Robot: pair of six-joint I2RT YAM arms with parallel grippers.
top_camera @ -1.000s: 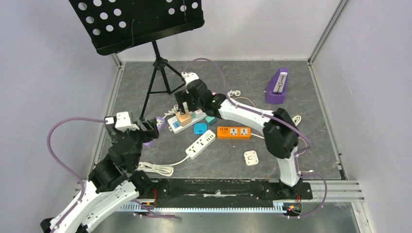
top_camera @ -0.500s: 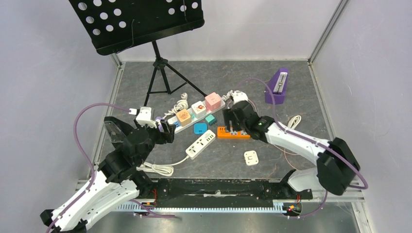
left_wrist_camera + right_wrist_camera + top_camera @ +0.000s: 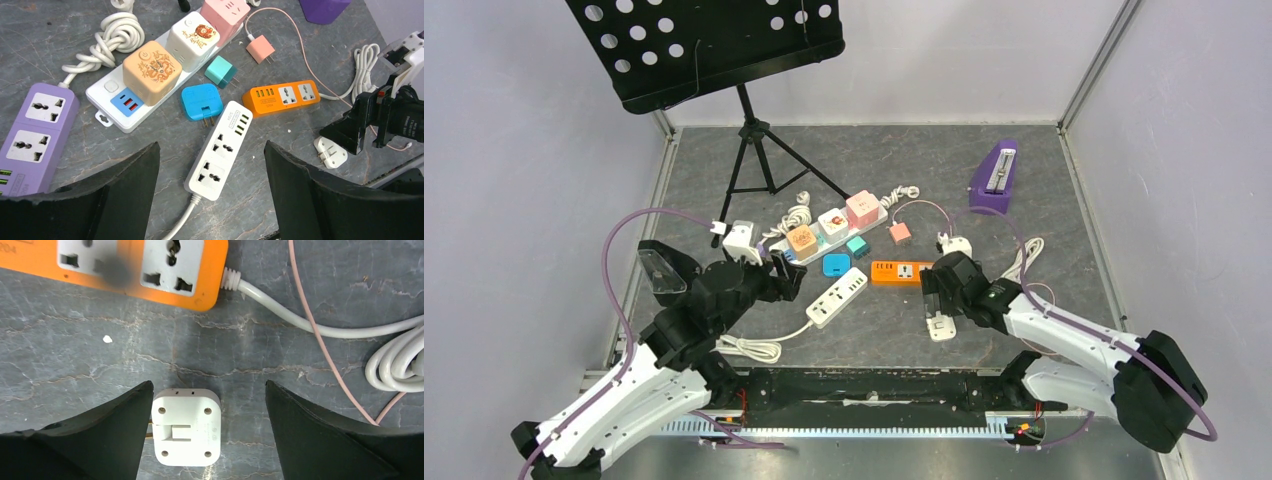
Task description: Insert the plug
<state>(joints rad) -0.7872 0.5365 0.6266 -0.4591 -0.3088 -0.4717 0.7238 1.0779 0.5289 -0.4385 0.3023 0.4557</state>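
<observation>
- The left gripper [image 3: 210,150] hovers with its jaws spread wide, holding nothing, above the long white plastic power strip [image 3: 218,150].
- A flat orange plastic power strip [image 3: 905,272] lies just beyond the right gripper [image 3: 206,387].
- The right gripper is wide open, straddling the small white square plug adaptor [image 3: 185,427], which lies ungripped on the grey stone-patterned table [image 3: 75,365].

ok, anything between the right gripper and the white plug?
Nothing visible. The white plug lies flat on the table, between the fingers of the open right gripper, with nothing over it. The pink cable runs well off to one side.
</observation>
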